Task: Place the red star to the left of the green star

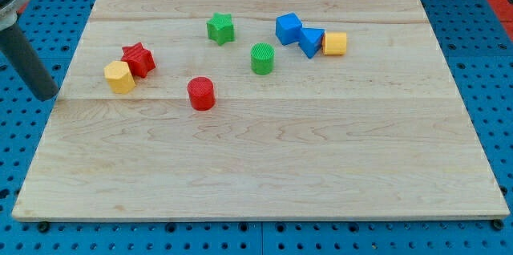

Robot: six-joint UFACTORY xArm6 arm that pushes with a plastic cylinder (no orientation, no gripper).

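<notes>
A lab bench: wooden board [264, 167] on blue perforated panel [48, 22].

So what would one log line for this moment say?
my tip: board's left edge, clear of blocks | red star: touching yellow block, far left of green star | push: not started

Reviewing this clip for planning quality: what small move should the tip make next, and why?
Probably slide my tip toward the view's right and slightly up, to the left side of the red star. The tip sits off the board's left edge, touching nothing. The yellow block touches the star's lower left, and the green star lies to its upper right.
</notes>
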